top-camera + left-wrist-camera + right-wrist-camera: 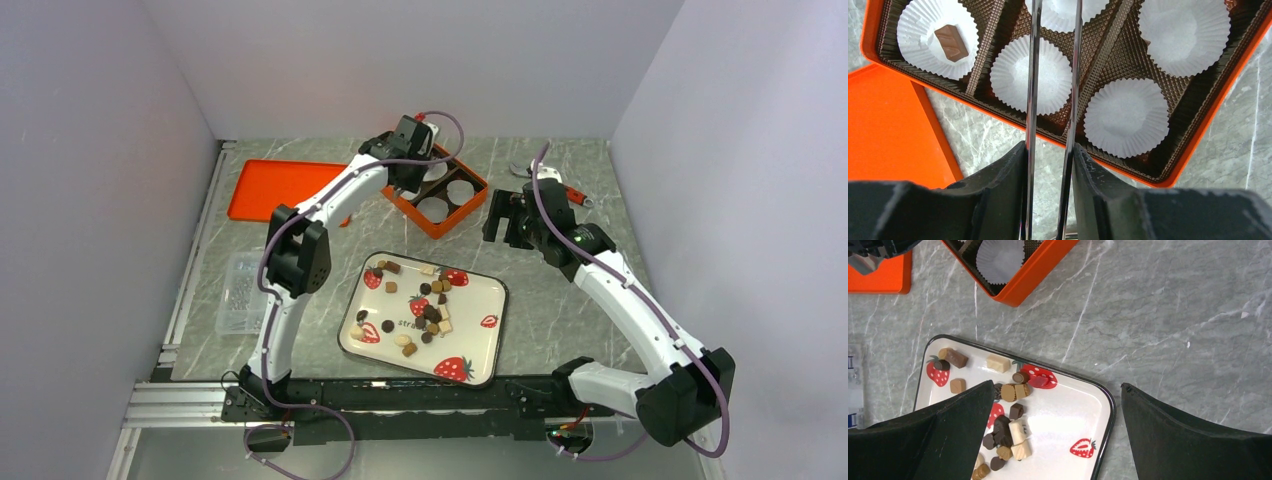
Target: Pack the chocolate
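Several chocolate pieces [425, 305], dark, tan and cream, lie heaped on a white strawberry-print tray [480, 340]. In the right wrist view the pile [1013, 427] is on the tray's left half. One brown bar [951, 42] rests in a white paper cup of the orange box [437, 190]. My left gripper [412, 140] hovers over that box's near rim [1198, 145], shut [1050, 150] on metal tweezers [1031, 100] whose blades stand slightly apart with nothing seen between them. My right gripper [505, 220] hangs open [1057, 387] above the tray's far right corner.
An orange lid [285, 190] lies left of the box. A clear plastic container [240, 292] sits by the left rail. A small white and red object [575, 195] lies behind the right arm. Several paper cups [1126, 116] in the box hold nothing.
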Motion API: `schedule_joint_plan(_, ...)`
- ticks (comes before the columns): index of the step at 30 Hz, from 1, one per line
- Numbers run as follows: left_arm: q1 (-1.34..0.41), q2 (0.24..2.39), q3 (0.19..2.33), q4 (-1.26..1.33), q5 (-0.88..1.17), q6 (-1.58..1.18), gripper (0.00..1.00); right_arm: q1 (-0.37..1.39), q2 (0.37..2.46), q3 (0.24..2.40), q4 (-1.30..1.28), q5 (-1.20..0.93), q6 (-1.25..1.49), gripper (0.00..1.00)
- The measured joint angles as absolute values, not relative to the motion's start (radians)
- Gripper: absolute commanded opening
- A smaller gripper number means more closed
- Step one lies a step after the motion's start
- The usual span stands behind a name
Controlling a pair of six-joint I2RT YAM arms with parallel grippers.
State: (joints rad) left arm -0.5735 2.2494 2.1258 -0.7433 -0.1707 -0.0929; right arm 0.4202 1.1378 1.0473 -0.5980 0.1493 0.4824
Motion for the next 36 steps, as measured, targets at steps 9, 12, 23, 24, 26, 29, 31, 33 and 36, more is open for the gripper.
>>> schedule_joint_plan(9,-0.565,2.249,2.127,-0.739,-0.164,-0.089,0.45,0.42,1.156,1.047,-0.598,0.146,0.482,1.0)
schedule_joint_plan(12,-0.565,2.243,2.125,-0.739,-0.164,-0.087,0.45,0.42,1.156,1.047,-0.598,0.146,0.482,1.0)
schedule_joint_plan(23,-0.567,2.001,2.003,-0.745,-0.153,-0.095,0.45,0.42,1.156,1.047,-0.598,0.146,0.482,1.0)
schedule_joint_plan(24,-0.569,1.958,1.969,-0.738,-0.152,-0.099,0.45,0.42,1.156,1.047,-0.597,0.146,0.482,1.0)
schedule_joint_plan(26,-0.574,1.859,1.877,-0.737,-0.15,-0.111,0.45,0.42,1.156,1.047,-0.597,0.147,0.482,1.0)
schedule_joint_plan(29,-0.588,1.736,1.763,-0.743,-0.15,-0.126,0.45,0.42,1.156,1.047,-0.597,0.147,0.482,1.0)
schedule_joint_plan(31,-0.607,1.649,1.67,-0.746,-0.154,-0.136,0.45,0.42,1.156,1.047,-0.597,0.147,0.482,1.0)
schedule_joint_plan(33,-0.632,1.584,1.599,-0.754,-0.156,-0.145,0.46,0.42,1.156,1.047,-0.596,0.147,0.482,1.0)
schedule_joint_plan(36,-0.67,1.512,1.514,-0.779,-0.157,-0.158,0.46,0.42,1.156,1.047,-0.596,0.147,0.482,1.0)
